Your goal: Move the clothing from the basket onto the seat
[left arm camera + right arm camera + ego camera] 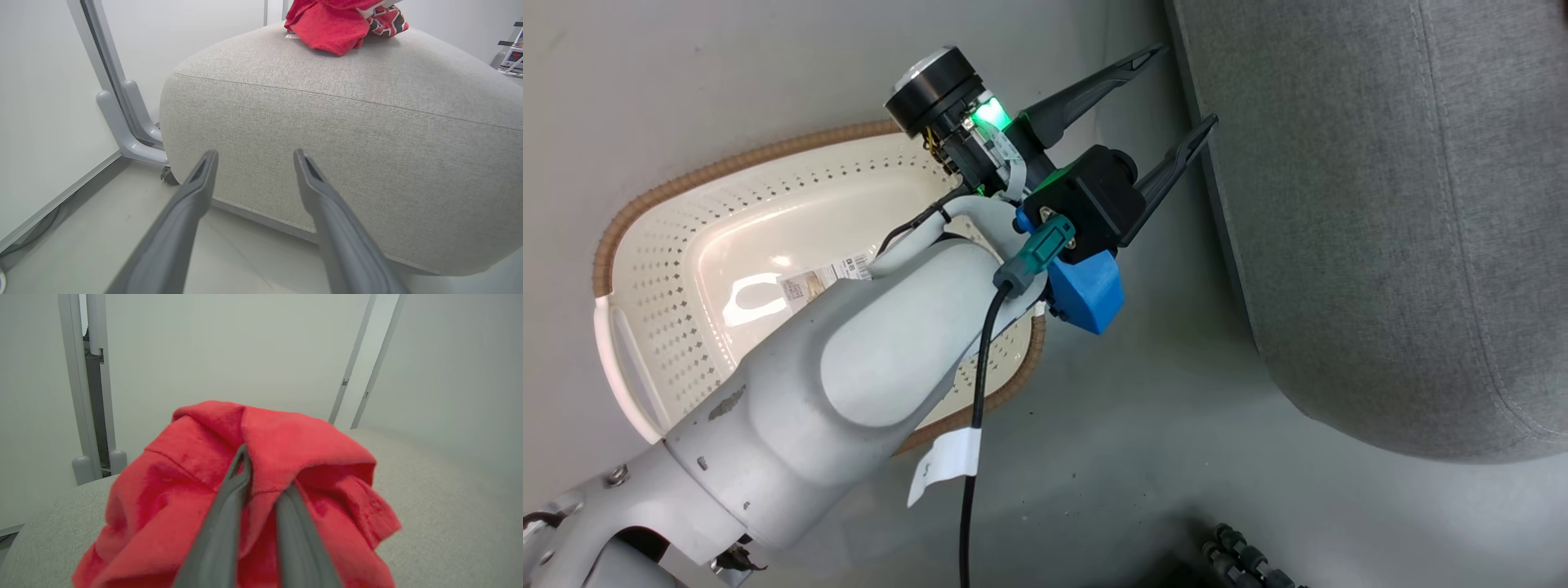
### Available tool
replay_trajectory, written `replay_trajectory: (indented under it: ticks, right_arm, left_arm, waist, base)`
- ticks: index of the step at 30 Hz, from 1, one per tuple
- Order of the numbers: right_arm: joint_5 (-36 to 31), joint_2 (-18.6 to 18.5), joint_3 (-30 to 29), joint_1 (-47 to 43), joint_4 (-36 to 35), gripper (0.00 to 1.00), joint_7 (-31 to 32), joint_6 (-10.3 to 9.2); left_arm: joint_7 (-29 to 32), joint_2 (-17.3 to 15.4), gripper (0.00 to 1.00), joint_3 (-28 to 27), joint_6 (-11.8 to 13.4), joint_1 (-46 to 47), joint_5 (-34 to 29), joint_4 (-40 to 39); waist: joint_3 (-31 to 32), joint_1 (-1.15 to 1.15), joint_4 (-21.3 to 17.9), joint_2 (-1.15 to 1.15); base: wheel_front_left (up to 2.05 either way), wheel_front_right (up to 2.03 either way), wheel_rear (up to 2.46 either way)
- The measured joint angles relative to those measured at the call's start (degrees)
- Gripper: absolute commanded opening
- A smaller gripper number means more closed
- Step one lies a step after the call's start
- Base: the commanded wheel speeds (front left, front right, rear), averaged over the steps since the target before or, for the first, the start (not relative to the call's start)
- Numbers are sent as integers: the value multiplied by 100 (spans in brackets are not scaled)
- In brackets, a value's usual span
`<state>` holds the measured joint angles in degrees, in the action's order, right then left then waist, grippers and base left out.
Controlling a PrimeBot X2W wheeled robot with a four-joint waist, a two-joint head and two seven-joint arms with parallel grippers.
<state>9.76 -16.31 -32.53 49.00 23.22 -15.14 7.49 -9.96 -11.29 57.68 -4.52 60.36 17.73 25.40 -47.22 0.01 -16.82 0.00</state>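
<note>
The clothing (327, 24) lies as a bright red heap on top of the grey seat (327, 122); a piece with black-and-white pattern (386, 20) sits beside it. My right gripper (265, 469) is above the seat (429, 506), its fingers close together with a fold of the red clothing (286, 437) pinched between them. The cream basket (662, 269) with brown rim stands on the floor left of the seat (1380, 204); its visible bottom holds a paper label. My left gripper (1183, 88) hangs open and holds nothing, between basket and seat, pointing at the seat's side (255, 154).
A grey metal frame leg (122, 122) and a small caster (167, 175) stand left of the seat against a white wall panel. A device with a red display (515, 55) sits at the far right. Black hoses (1250, 563) lie on the floor near me.
</note>
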Motion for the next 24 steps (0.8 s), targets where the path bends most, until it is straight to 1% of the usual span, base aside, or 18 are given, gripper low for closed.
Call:
replay_trajectory:
  ticks: [4, 12, 15, 18, 24]
  right_arm:
    - [42, 96, -13, -297, -152, 100, 0, 0]
    - [-121, 416, -12, -1297, -948, 100, 0, 0]
    - [-166, 474, 225, -1537, -1223, 100, 1, 0]
    - [-230, 515, 580, -1699, -1477, 100, -1, 0]
    - [-300, 573, 1425, -1917, -1680, 100, -1, 0]
  left_arm:
    - [-105, 19, 100, -1, 23, -21, 64, 55]
    - [-397, 146, 100, -183, 177, -337, 301, 229]
    - [-461, 187, 100, -334, 279, -525, 409, 266]
    - [-497, 230, 100, -568, 358, -723, 519, 257]
    - [-503, 247, 100, -1359, 558, -1278, 489, -250]
  waist:
    - [154, 0, -14, 0]
    - [751, -1, -2, 0]
    - [1050, -1, 37, 0]
    - [1376, -1, 103, 0]
    - [2060, -1, 326, 0]
  base:
    - [0, 0, 0]
    - [0, 0, 0]
    - [0, 0, 0]
    - [0, 0, 0]
    - [0, 0, 0]
